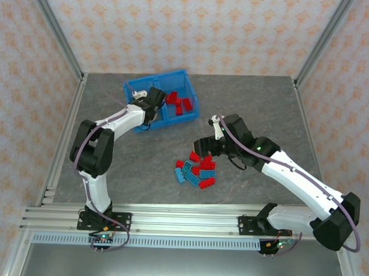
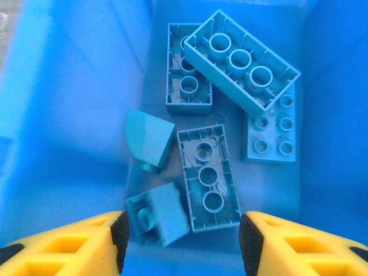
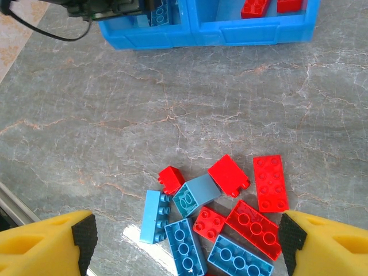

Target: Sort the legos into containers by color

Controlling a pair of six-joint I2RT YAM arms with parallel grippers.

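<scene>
Bench, grey and veined, lay between patterned walls and aluminium rails. The blue bin stood ahead of both arms.

The left gripper hung inside the left compartment, jaws part open and holding nothing, with blue walls close on either side. Six teal legos lay ahead of it:
- A three-tube brick lay upside down just ahead, its long axis running straight away from the gripper.
- A small block sat beside the left finger, with a curved piece beyond it.
- Farthest ahead, a long overturned brick was propped at a tilt, its axis slanting from far left to nearer right.
- That long brick overlapped an overturned brick on its left and a studs-up brick on its right.

The right compartment held red legos, too bunched to count.

The right gripper hovered over the loose pile on the bench, jaws wide and empty. Between and just ahead of its fingers were five red and four teal-blue bricks.
- A red eight-stud brick toward the right finger pointed straight away from the gripper.
- A long red brick nearer in lay upside down and slanted.
- A pale teal brick toward the left finger also pointed away.

The bin sat far ahead of this gripper, well apart from the pile. Bare bench lay between them, and a black cable trailed at the far left.
</scene>
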